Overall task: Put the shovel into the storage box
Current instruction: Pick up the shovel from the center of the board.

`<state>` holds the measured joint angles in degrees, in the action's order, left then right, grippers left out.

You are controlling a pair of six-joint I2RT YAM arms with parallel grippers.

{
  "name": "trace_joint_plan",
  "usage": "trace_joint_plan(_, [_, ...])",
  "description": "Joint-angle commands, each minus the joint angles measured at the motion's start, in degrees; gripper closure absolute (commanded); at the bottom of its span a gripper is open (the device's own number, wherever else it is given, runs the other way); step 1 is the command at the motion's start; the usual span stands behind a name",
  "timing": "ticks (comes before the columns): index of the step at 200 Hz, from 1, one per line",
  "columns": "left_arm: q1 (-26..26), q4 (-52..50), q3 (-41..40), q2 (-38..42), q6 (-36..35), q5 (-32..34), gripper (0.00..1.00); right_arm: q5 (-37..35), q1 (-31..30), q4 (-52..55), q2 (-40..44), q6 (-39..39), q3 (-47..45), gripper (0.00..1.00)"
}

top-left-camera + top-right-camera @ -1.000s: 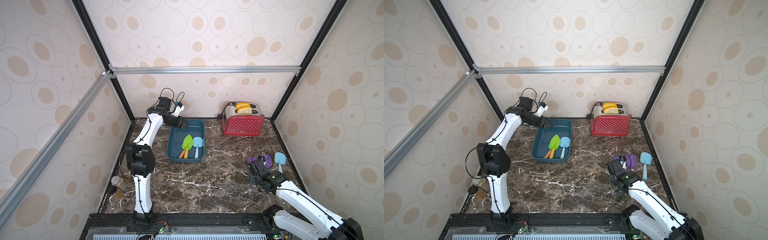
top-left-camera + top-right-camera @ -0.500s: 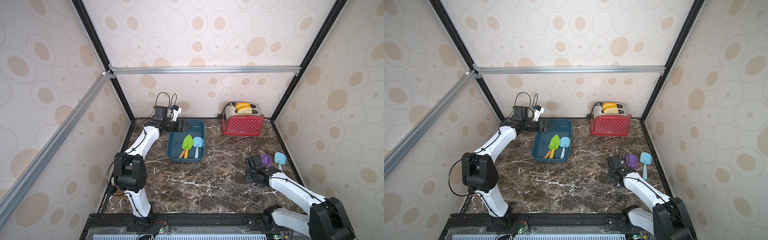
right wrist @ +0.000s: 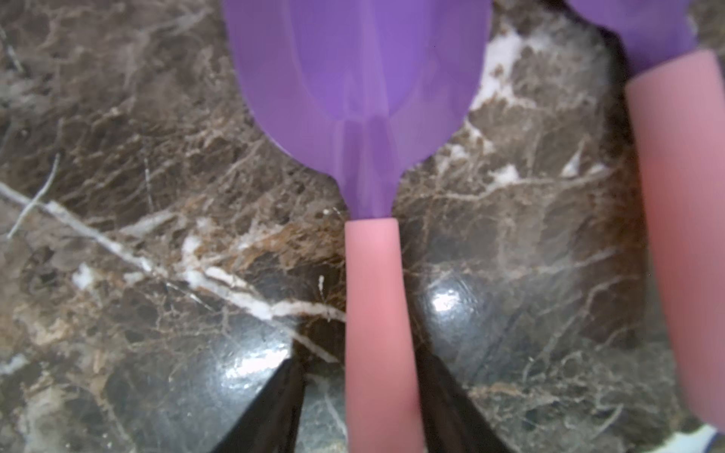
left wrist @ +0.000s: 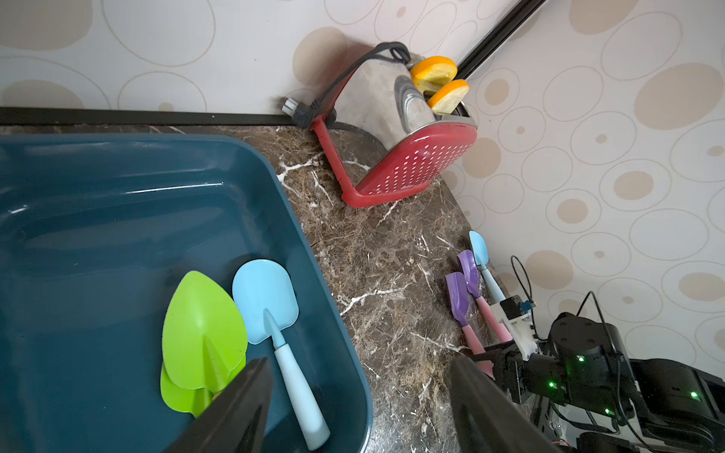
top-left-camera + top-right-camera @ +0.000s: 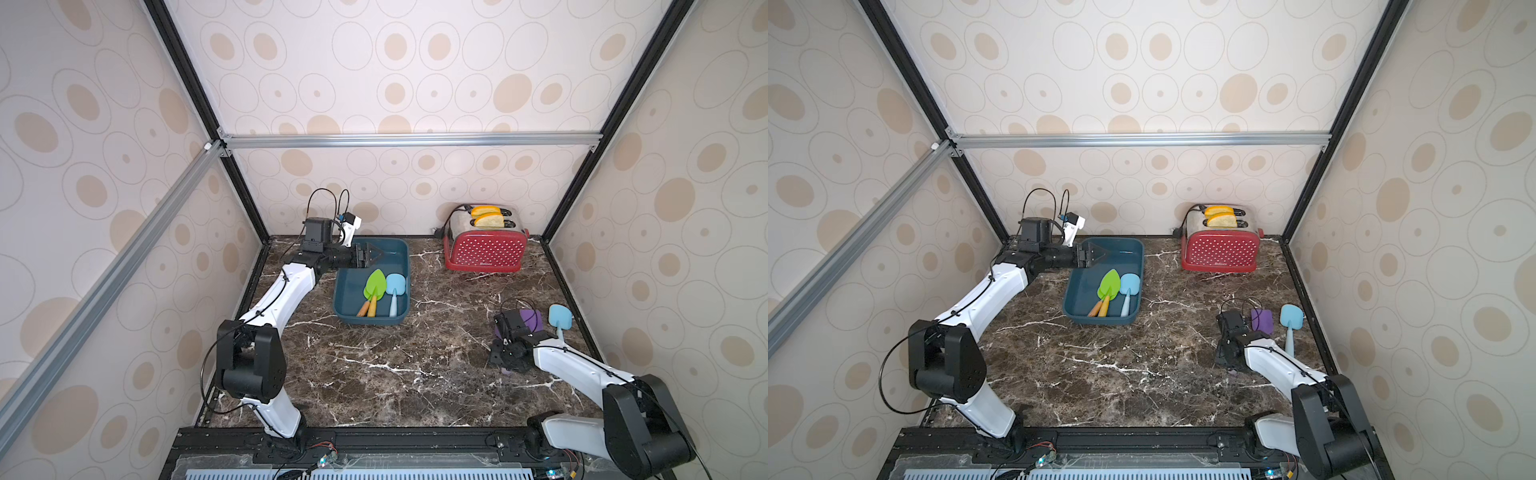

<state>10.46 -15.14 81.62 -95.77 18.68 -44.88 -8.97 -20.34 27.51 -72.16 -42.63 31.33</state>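
Observation:
The storage box (image 5: 404,266) (image 5: 1077,286) (image 4: 117,219) is a teal tub at the back, left of centre. Two green shovels (image 5: 375,282) and a light blue shovel (image 5: 395,284) lie in it. My left gripper (image 5: 374,254) (image 5: 1098,252) (image 4: 361,392) hovers open and empty over its back left corner. At the right, my right gripper (image 5: 505,359) (image 5: 1227,357) (image 3: 359,364) is down at the table. Its jaws straddle the pink handle of a purple shovel (image 3: 361,78) (image 4: 457,292). One finger touches the handle; a gap shows at the other.
A second purple shovel (image 5: 530,320) (image 3: 682,196) and a light blue shovel (image 5: 559,316) (image 5: 1291,316) lie just right of the straddled one, near the right wall. A red dotted toaster (image 5: 484,249) with bread stands at the back right.
My right jaws have narrowed around the pink handle, and the wrist has dropped closer to the table. The left arm has folded back and up while its gripper stayed over the box's back corner.

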Motion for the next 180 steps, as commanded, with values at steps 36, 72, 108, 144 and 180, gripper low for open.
trace_joint_plan(36, [0.22,1.99,-0.21,0.6,0.94,-0.29,0.25,3.78,0.39,-0.02,0.02,2.17,-0.87,0.9])
trace_joint_plan(72, [1.31,3.09,-1.63,-0.46,1.96,-1.15,0.24,7.72,-0.53,1.99,1.08,6.84,1.48,1.0])
trace_joint_plan(108, [5.27,7.03,-4.52,-2.72,5.26,-3.32,0.19,7.34,-7.22,6.53,5.99,13.62,9.03,1.0])
trace_joint_plan(144, [7.17,23.94,-10.83,-4.97,17.66,-9.78,0.1,10.43,-11.18,7.24,7.25,17.3,16.52,1.0])
trace_joint_plan(180, [8.79,33.99,-13.86,-7.63,25.53,-11.23,0.1,11.55,-13.52,7.23,4.18,18.92,22.46,1.0])
